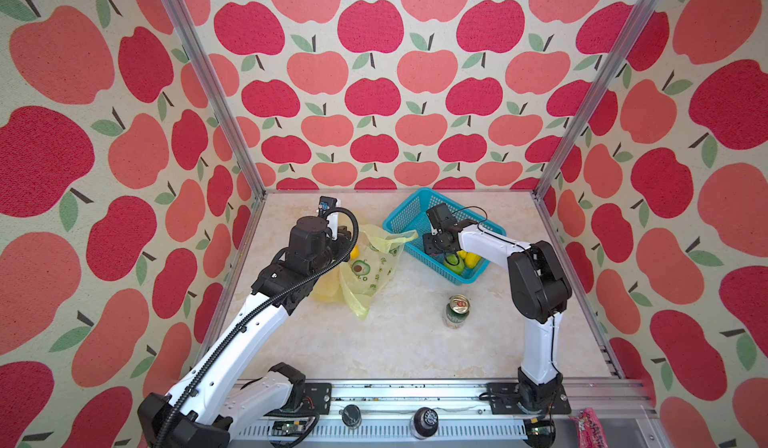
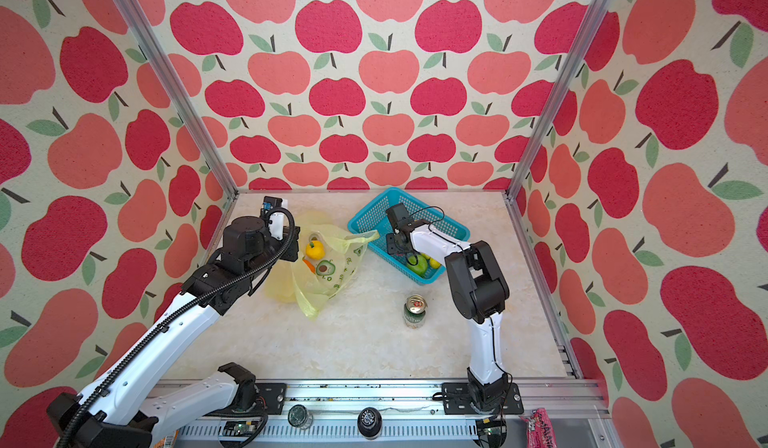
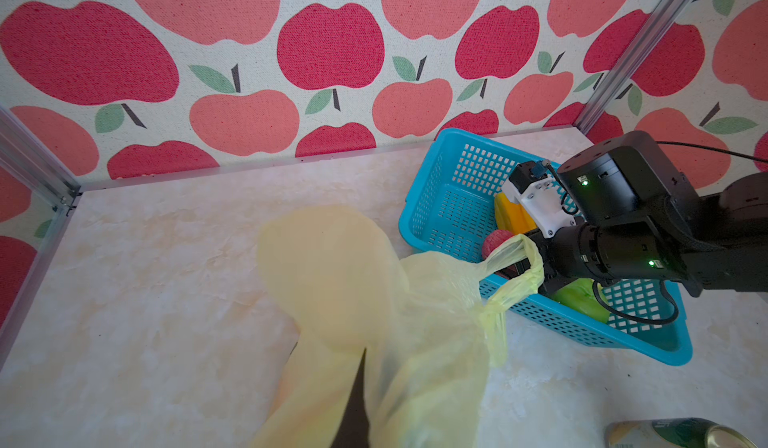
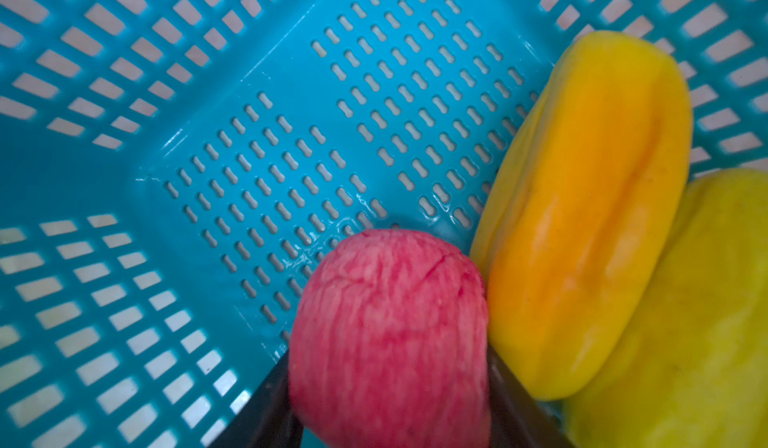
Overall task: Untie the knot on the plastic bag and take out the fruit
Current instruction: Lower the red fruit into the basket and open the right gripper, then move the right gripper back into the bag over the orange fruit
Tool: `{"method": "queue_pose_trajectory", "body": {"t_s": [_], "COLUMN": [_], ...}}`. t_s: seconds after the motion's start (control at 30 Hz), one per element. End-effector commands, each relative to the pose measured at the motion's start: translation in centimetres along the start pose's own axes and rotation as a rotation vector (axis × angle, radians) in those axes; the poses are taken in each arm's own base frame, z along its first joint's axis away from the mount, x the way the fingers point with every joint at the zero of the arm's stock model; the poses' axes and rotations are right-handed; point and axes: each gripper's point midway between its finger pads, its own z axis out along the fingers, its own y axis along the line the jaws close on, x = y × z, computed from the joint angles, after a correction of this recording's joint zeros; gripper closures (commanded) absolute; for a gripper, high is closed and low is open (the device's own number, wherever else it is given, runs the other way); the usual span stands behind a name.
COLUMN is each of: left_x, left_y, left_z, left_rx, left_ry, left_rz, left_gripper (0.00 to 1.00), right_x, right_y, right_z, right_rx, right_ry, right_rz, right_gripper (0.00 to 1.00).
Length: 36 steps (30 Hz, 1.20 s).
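Marble-look worktop (image 1: 395,342), apple-print walls; left end effector (image 3: 357,383) pressed together on plastic bag (image 2: 332,275) rim, bag slumped at 9 o'clock of teal basket (image 1: 405,217), lumpy yellow fruit (image 2: 314,250) inside; right end effector (image 4: 388,363) pinches pink-red fruit (image 4: 386,300) inside basket; can (image 1: 457,311) at basket's 6 o'clock.

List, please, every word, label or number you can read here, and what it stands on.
No text reads clearly.
Green metal drink can: label lettering too blurred.
Translucent yellow plastic bag: tiny green marks beside avocado cartoons, too small.
Pink crinkled packet: lettering too blurred.
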Motion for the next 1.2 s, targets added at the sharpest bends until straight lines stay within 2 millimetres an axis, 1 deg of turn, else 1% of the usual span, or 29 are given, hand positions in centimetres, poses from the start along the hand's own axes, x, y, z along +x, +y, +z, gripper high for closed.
{"method": "queue_pose_trajectory", "body": {"t_s": [0.0,0.1,0.23,0.43,0.5,0.57,0.63,0.7,0.77,0.83,0.9,0.97,1.03,1.1,1.17], "left_x": [-1.0,-1.1,-1.1,-1.1,-1.0,-0.9,-1.0,-1.0,-1.0,-1.1,-1.1,-1.1,-1.1,-1.0,-1.0], "left_y": [0.1,0.1,0.2,0.2,0.1,0.2,0.2,0.2,0.2,0.2,0.2,0.3,0.2,0.2,0.2], "left_z": [-0.5,-0.6,-0.5,-0.5,-0.4,-0.2,-0.2,-0.3,-0.2,-0.3,-0.3,-0.3,-0.3,-0.2,-0.3], "left_rx": [-0.001,-0.001,-0.003,-0.003,-0.003,-0.005,-0.006,-0.006,-0.006,-0.006,-0.009,-0.01,-0.008,-0.006,-0.005], "left_ry": [-0.027,-0.031,-0.03,-0.029,-0.027,-0.023,-0.024,-0.025,-0.024,-0.027,-0.027,-0.027,-0.027,-0.026,-0.025], "left_rz": [-0.004,-0.005,-0.003,-0.002,-0.001,0.001,0.0,0.0,0.0,0.0,0.0,0.0,-0.001,-0.001,-0.001], "left_gripper": [1.0,1.0,1.0,1.0,1.0,1.0,1.0,1.0,1.0,1.0,1.0,1.0,1.0,1.0,1.0], "right_x": [1.0,0.4,-0.3,-1.6,-1.8,-1.8,-1.5,-0.6,0.5,1.6,2.7,3.8,4.5,5.3,6.2], "right_y": [-0.7,-0.7,-0.9,-0.8,0.0,1.2,3.0,5.2,7.7,10.0,12.3,14.8,17.0,19.3,21.2], "right_z": [-0.5,-2.0,-4.8,-11.2,-13.9,-16.6,-19.6,-22.5,-24.9,-26.3,-26.8,-25.9,-24.2,-22.1,-19.8], "right_rx": [0.008,-0.007,-0.03,-0.096,-0.14,-0.198,-0.26,-0.32,-0.372,-0.401,-0.427,-0.465,-0.497,-0.52,-0.53], "right_ry": [0.036,-0.013,-0.103,-0.314,-0.424,-0.533,-0.642,-0.747,-0.824,-0.872,-0.887,-0.866,-0.814,-0.741,-0.668], "right_rz": [0.019,0.014,0.015,-0.001,-0.029,-0.069,-0.134,-0.225,-0.319,-0.41,-0.48,-0.523,-0.546,-0.581,-0.606], "right_gripper": [0.39,0.28,0.22,0.2,0.21,0.26,0.32,0.37,0.41,0.44,0.48,0.51,0.56,0.62,0.65]}}
